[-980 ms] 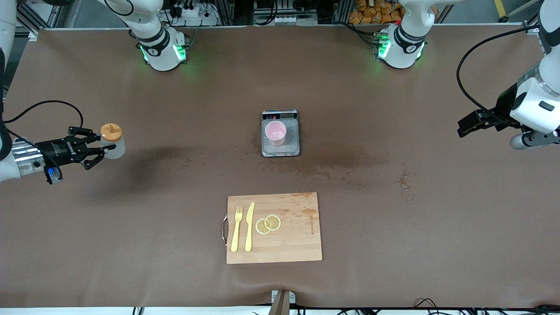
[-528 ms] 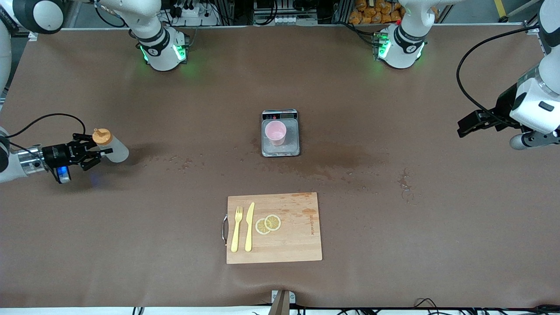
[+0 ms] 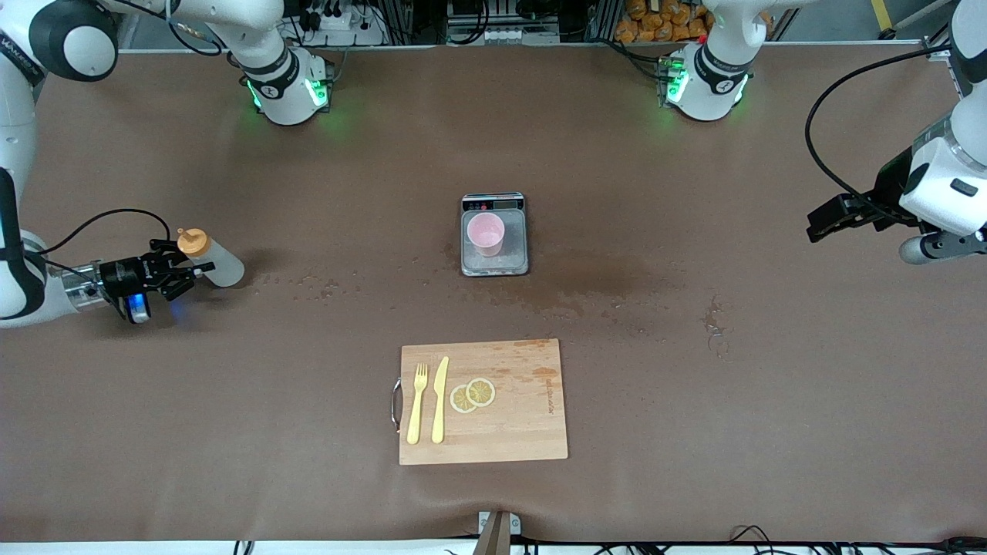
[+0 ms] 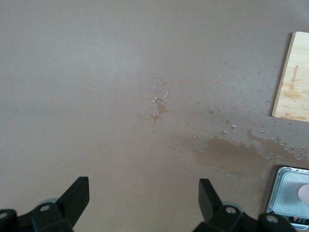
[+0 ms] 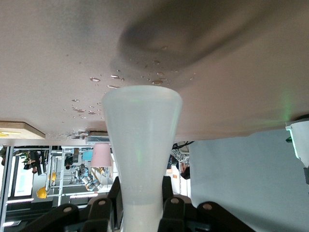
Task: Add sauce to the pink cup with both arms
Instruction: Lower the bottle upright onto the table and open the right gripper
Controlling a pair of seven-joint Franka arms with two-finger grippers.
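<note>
The sauce bottle [image 3: 212, 260], whitish with an orange cap, is held in my right gripper [image 3: 176, 275] low over the table at the right arm's end. It is tilted, with its base toward the middle. In the right wrist view the bottle [image 5: 141, 140] fills the gap of the right gripper [image 5: 141, 195], whose fingers press its sides. The pink cup [image 3: 487, 233] stands upright on a grey scale [image 3: 495, 262] at mid-table; it also shows small in the right wrist view [image 5: 101, 154]. My left gripper [image 3: 826, 221] waits open and empty above the left arm's end [image 4: 144, 193].
A wooden cutting board [image 3: 493, 432] lies nearer the camera than the scale, with a yellow fork [image 3: 416, 402], a yellow knife [image 3: 439, 397] and two lemon slices [image 3: 473, 395]. Wet stains [image 3: 594, 285] and droplets [image 4: 159, 96] spread beside the scale. The board's corner [image 4: 294, 77] shows in the left wrist view.
My right gripper has come down toward the table with the bottle. The bottle has tilted further, base toward the middle. The left arm has not moved.
</note>
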